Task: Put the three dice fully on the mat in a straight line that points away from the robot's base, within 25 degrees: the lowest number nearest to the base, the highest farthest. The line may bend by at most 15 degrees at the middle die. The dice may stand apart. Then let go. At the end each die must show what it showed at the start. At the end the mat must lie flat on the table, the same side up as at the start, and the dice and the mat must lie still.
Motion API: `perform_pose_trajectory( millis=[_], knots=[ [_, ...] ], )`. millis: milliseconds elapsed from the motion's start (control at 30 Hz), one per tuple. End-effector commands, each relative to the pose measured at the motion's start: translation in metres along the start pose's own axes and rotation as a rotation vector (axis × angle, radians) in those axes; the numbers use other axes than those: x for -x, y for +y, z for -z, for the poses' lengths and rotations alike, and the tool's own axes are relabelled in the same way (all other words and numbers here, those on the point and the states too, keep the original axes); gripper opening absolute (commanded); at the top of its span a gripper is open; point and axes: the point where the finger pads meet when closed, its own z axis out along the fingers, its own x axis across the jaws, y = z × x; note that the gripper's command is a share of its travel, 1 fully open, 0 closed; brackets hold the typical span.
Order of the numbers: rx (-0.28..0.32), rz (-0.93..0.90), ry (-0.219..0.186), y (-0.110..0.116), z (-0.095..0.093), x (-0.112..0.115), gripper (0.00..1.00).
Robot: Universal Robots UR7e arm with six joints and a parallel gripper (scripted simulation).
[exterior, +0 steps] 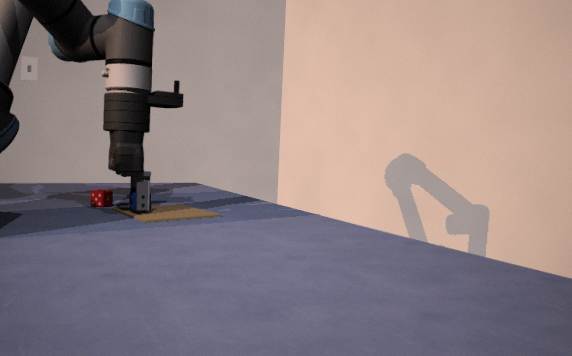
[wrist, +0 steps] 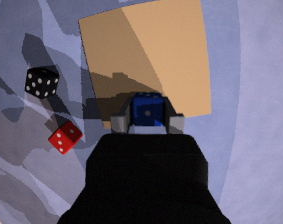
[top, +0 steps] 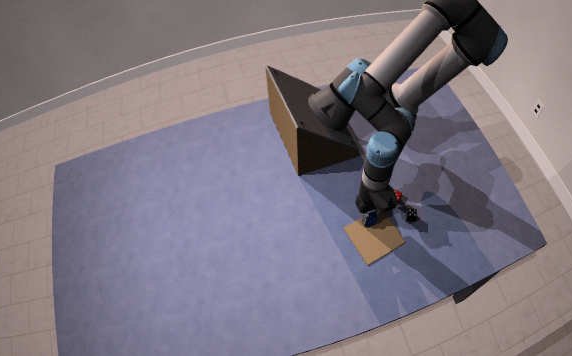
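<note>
Pincer clamped on the blue die.
Wrist pointed straight down, die at the mat's near edge on the worktop.

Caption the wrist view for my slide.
Claw grips a blue die at the tan mat's near edge; red die and black die wait off it.
</note>
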Motion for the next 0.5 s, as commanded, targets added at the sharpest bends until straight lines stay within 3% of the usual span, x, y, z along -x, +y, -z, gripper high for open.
perform_pose_trajectory(
  millis=[0,467],
  knots=[
    [-0.001,0.000,0.001,-0.0003,0.0000,-0.0002,0.57],
    [-0.001,0.000,0.001,-0.0003,-0.0031,-0.0002,0.57]
  ],
)
